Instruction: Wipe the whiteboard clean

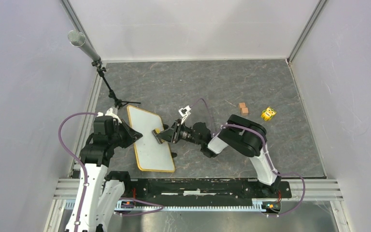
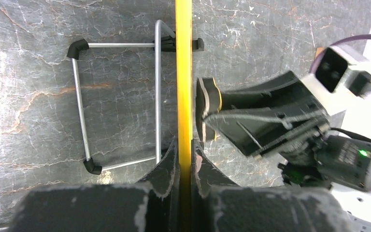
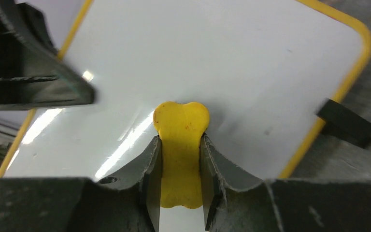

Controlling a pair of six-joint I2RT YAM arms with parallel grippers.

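The whiteboard [image 1: 149,140] has a yellow frame and a blank white face, and stands tilted left of centre. My left gripper [image 1: 134,135] is shut on its left edge; the left wrist view shows the yellow frame edge [image 2: 184,72] clamped between my fingers [image 2: 170,162]. My right gripper [image 1: 160,137] is shut on a yellow eraser [image 3: 181,145] and holds it just off the white face [image 3: 232,63]. The eraser also shows edge-on in the left wrist view [image 2: 207,108], just off the board. No writing shows on the board.
A metal wire stand [image 2: 121,101] with black feet props the board from behind. A microphone on a black tripod [image 1: 107,82] stands at the back left. Two small brown blocks [image 1: 243,108] and a yellow toy [image 1: 268,113] lie to the right.
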